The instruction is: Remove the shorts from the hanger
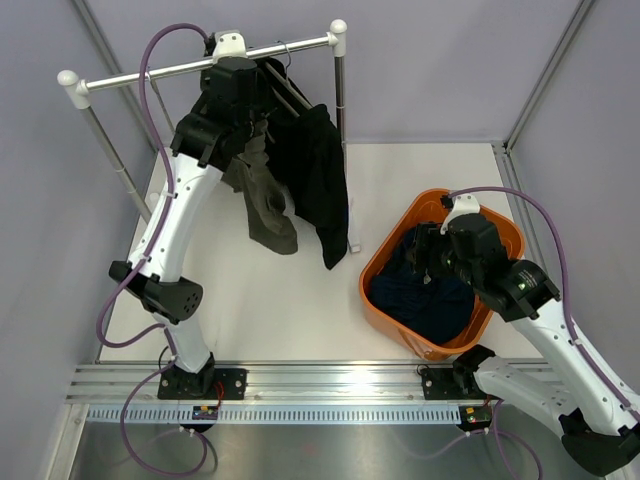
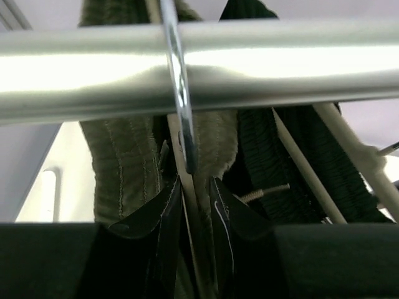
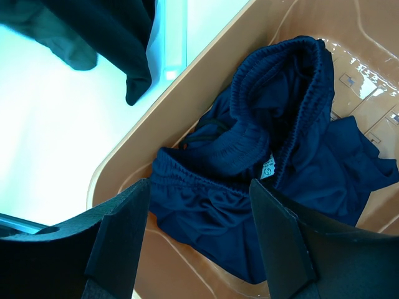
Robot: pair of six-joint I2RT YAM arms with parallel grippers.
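Your left gripper (image 2: 194,208) is up at the rail (image 2: 299,62), jaws pinched in on the hanger (image 2: 177,87), its wooden neck between them. The olive-grey shorts (image 1: 265,205) and the black shorts (image 1: 322,180) hang side by side from that rail. Your right gripper (image 3: 199,243) hovers over the orange basket (image 3: 206,78) with its jaws wide apart, and the navy shorts (image 3: 280,143) lie crumpled inside.
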